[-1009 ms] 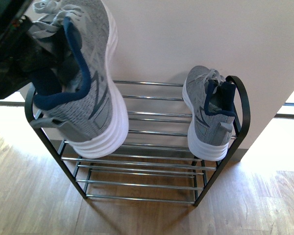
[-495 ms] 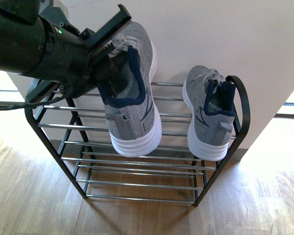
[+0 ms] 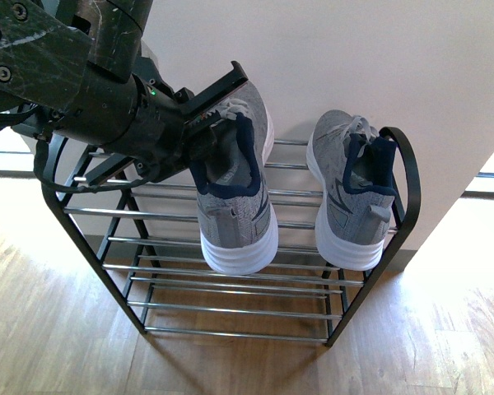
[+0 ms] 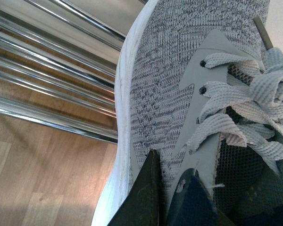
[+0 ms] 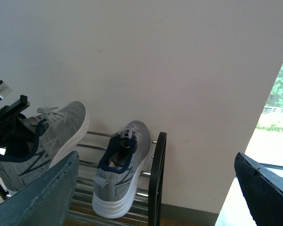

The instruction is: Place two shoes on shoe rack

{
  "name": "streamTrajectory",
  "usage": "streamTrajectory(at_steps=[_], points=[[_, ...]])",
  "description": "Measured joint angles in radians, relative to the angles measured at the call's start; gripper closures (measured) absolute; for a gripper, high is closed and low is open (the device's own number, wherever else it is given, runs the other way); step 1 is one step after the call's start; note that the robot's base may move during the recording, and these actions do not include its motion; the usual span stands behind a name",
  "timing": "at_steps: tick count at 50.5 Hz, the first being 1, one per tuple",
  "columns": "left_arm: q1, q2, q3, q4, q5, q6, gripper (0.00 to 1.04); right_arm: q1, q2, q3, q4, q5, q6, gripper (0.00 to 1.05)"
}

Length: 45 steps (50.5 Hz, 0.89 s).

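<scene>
Held shoe [image 3: 235,193] now sits lower and further right, toe tilted up over the top tier of the shoe rack [image 3: 230,284], near its mate [image 3: 350,193] at the right end. Left hand [image 3: 207,132] is clamped on its collar. Right hand [image 5: 155,157] has fingers spread apart, off the rack.

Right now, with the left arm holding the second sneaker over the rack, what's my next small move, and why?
Probably ease the left pincer down slightly: it grips the held sneaker by its collar over the rack, beside the placed sneaker, and I cannot tell whether the sole rests on the bars.
</scene>
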State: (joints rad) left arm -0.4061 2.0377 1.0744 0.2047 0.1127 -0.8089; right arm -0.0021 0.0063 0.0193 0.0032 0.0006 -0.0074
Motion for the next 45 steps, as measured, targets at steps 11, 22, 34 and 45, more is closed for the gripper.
streamTrajectory(at_steps=[11, 22, 34, 45], points=[[-0.008, 0.079, 0.088, -0.029, 0.010, 0.030, 1.03, 0.000, 0.000, 0.000, 0.000, 0.000, 0.000, 0.09], [-0.022, 0.164, 0.179, -0.053, 0.019, 0.061, 1.03, 0.000, 0.000, 0.000, 0.000, 0.000, 0.000, 0.09], [-0.031, 0.240, 0.274, -0.076, 0.025, 0.092, 1.03, 0.000, 0.000, 0.000, 0.000, 0.000, 0.000, 0.09], [-0.031, 0.296, 0.346, -0.090, 0.021, 0.116, 1.03, 0.000, 0.000, 0.000, 0.000, 0.000, 0.000, 0.09]])
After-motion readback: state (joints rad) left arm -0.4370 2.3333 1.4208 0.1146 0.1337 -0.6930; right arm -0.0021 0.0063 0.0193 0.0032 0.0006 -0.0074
